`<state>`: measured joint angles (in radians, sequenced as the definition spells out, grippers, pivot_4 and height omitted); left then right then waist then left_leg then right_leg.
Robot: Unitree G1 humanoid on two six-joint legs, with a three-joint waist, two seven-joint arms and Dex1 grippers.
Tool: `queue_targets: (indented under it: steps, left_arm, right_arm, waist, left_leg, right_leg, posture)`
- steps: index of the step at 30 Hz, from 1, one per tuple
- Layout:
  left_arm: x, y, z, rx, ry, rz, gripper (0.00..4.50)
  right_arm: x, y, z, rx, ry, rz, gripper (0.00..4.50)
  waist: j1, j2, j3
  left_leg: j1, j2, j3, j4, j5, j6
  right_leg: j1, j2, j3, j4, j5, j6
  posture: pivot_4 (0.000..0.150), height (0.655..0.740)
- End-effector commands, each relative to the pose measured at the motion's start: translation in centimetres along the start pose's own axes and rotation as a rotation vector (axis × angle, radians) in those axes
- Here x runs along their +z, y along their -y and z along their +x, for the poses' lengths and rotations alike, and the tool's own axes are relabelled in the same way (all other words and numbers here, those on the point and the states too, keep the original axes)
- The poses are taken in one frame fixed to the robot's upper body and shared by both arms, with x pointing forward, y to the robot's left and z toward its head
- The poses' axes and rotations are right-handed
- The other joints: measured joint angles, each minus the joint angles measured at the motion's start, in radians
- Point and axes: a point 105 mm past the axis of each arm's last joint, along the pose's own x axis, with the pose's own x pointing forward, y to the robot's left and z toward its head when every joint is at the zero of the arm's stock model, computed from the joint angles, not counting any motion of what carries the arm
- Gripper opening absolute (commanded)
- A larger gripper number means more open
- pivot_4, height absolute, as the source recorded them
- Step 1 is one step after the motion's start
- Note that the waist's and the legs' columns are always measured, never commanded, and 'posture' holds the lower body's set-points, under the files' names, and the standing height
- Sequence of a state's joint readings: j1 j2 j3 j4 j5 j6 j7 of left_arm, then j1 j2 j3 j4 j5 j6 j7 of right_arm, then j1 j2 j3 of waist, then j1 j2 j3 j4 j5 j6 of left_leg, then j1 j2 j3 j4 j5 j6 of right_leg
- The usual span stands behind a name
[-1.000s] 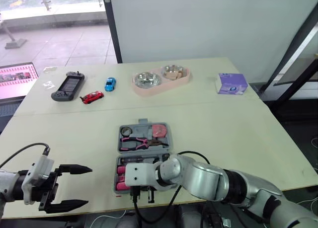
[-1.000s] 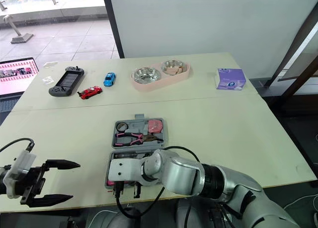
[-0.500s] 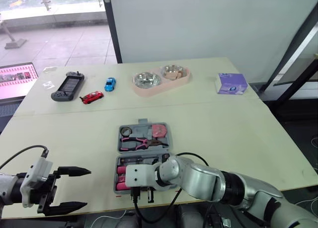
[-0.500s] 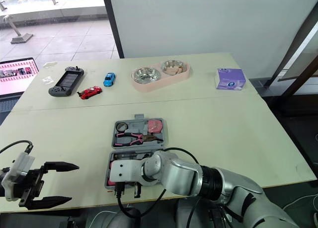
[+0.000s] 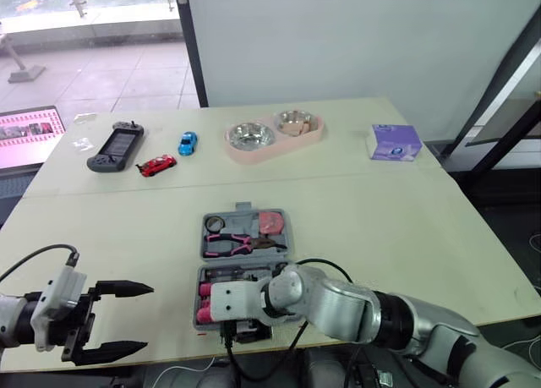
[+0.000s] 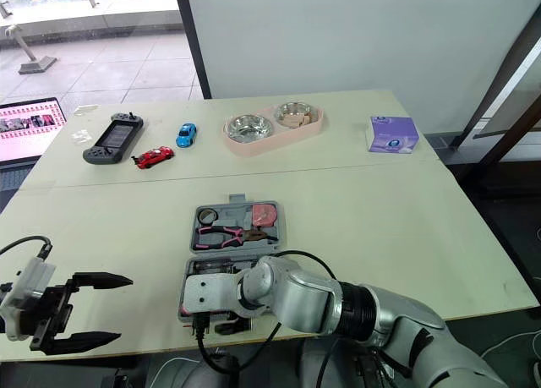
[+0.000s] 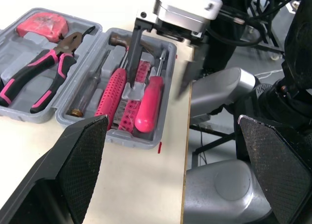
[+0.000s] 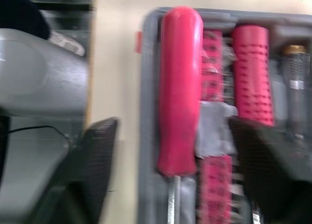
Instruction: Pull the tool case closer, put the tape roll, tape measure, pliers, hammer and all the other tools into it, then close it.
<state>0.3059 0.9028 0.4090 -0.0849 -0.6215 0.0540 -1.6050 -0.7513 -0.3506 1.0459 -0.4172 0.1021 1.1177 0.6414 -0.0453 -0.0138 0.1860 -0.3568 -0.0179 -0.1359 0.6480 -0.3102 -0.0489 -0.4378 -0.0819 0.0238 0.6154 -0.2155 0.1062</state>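
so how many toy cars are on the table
2. The blue toy car sits on the far left side of the table; the red toy car lies beside it, slightly nearer the robot, next to the black game console. None appears hidden.

Daylight pours in from the window (image 5: 84, 8) at 11 o'clock, leaving the bench (image 5: 406, 227) bright and even, with only soft, pale shadows. The steel bowls (image 5: 251, 136) glint. In the right wrist view the red screwdriver handle (image 8: 179, 87) smears with motion, its surroundings hazy.
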Motion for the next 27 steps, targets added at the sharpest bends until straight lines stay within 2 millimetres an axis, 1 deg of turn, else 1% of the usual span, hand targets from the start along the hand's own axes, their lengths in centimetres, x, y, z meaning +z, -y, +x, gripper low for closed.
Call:
queue_targets:
  steps: [1,4,8,9,11,12,15,18,22,27]
  left_arm:
    - [0.8,-0.1,-0.2,0.011,0.008,0.035,4.5]
    - [0.9,-0.2,-0.1,0.013,0.008,0.036,4.5]
    - [1.0,-0.4,-0.1,0.017,0.009,0.037,4.5]
    - [1.0,-0.4,-0.1,0.016,0.008,0.037,4.5]
    - [1.1,-0.4,-0.1,0.016,0.008,0.035,4.5]
    - [1.1,-0.4,-0.1,0.017,0.007,0.035,4.5]
    - [1.1,-0.5,0.0,0.016,0.007,0.036,4.5]
    - [1.3,-0.6,0.1,0.017,0.008,0.038,4.5]
    - [1.3,-0.6,0.0,0.019,0.006,0.037,4.5]
    - [1.3,-0.5,0.0,0.023,0.006,0.037,4.5]
  right_arm:
    - [1.8,0.5,-1.5,-0.017,0.087,-0.007,4.44]
    - [2.2,0.6,-2.3,-0.027,0.143,0.021,4.44]
    - [2.0,0.8,-2.9,-0.05,0.238,0.053,4.44]
    - [2.0,0.8,-3.2,-0.056,0.279,0.072,4.21]
    - [1.3,0.7,-3.3,-0.053,0.32,0.108,3.57]
    - [0.7,0.6,-3.2,-0.055,0.316,0.112,3.11]
    - [-0.4,0.6,-2.7,-0.064,0.313,0.143,1.44]
    - [-1.1,0.7,-2.1,-0.078,0.324,0.182,0.05]
    - [-1.1,0.4,-1.8,-0.062,0.337,0.192,0.05]
    - [-2.0,0.1,-0.9,-0.063,0.3,0.197,0.05]
  waist:
    - [0.0,0.0,0.0]
    - [0.001,0.0,0.0]
    - [0.001,0.0,0.0]
    - [0.001,0.0,0.0]
    - [0.002,0.0,0.0]
    - [0.001,0.0,0.0]
    - [-0.001,0.0,0.0]
    - [0.0,0.0,0.0]
    - [0.001,-0.001,0.0]
    - [0.001,-0.001,0.0]
  left_leg:
    - [0.0,0.0,0.0,0.0,0.0,0.0]
    - [0.0,0.0,0.0,0.0,0.0,0.0]
    - [0.0,0.0,0.0,0.0,0.0,0.0]
    - [0.0,0.0,0.0,0.0,0.0,0.0]
    - [0.0,0.0,0.0,0.0,0.0,0.0]
    - [0.0,0.0,0.0,0.0,0.0,0.0]
    - [0.001,0.0,0.0,0.0,0.0,0.0]
    - [0.001,0.0,0.0,0.0,0.0,0.0]
    - [0.001,0.0,0.0,0.0,0.0,0.0]
    - [0.001,0.0,0.0,0.0,0.0,0.0]
  right_leg:
    - [0.0,0.0,0.0,0.0,0.0,0.0]
    - [0.0,0.0,0.0,0.0,0.0,0.0]
    - [0.0,0.0,0.0,0.0,0.0,0.0]
    - [0.0,0.0,0.0,0.0,0.0,0.0]
    - [0.001,0.0,0.0,-0.001,0.0,0.0]
    - [0.001,0.0,0.0,-0.001,0.0,0.0]
    - [0.001,0.0,0.0,-0.001,0.0,0.0]
    - [0.001,0.0,0.0,0.0,0.0,0.0]
    - [0.001,0.0,0.0,0.0,0.0,0.0]
    - [0.002,0.0,0.0,-0.001,0.0,0.0]
  posture:
    - [0.15,0.736]
    - [0.15,0.736]
    - [0.15,0.736]
    - [0.15,0.736]
    - [0.15,0.736]
    - [0.15,0.736]
    - [0.15,0.736]
    - [0.15,0.736]
    - [0.15,0.736]
    - [0.15,0.736]
